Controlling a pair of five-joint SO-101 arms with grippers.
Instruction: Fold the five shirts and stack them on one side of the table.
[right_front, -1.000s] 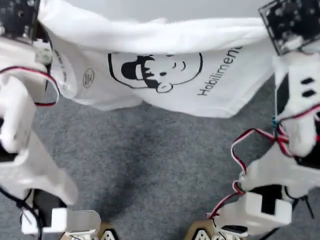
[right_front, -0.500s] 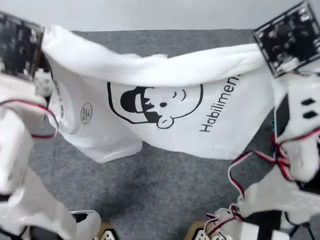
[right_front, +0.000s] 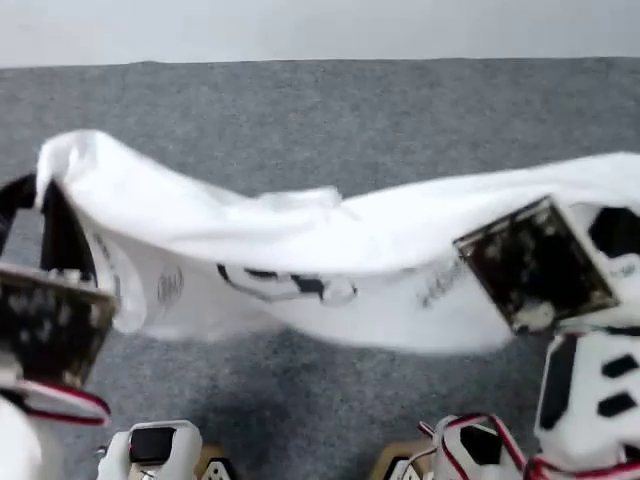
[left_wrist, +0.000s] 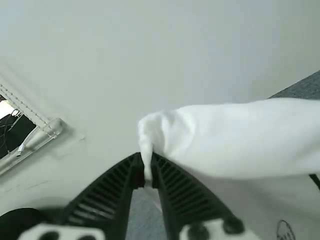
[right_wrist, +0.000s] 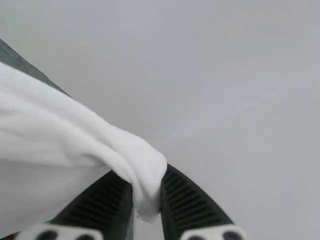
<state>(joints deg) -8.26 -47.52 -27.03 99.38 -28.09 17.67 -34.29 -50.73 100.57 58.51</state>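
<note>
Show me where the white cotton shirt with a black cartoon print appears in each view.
High view: the white shirt sags across the middle of the picture.
Left wrist view: its bunched corner sits in the left gripper.
Right wrist view: another corner sits in the right gripper.
Shared landmark: the grey table cover.

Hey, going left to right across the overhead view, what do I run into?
Left arm's circuit board → white shirt, stretched across the middle → right arm's circuit board
</note>
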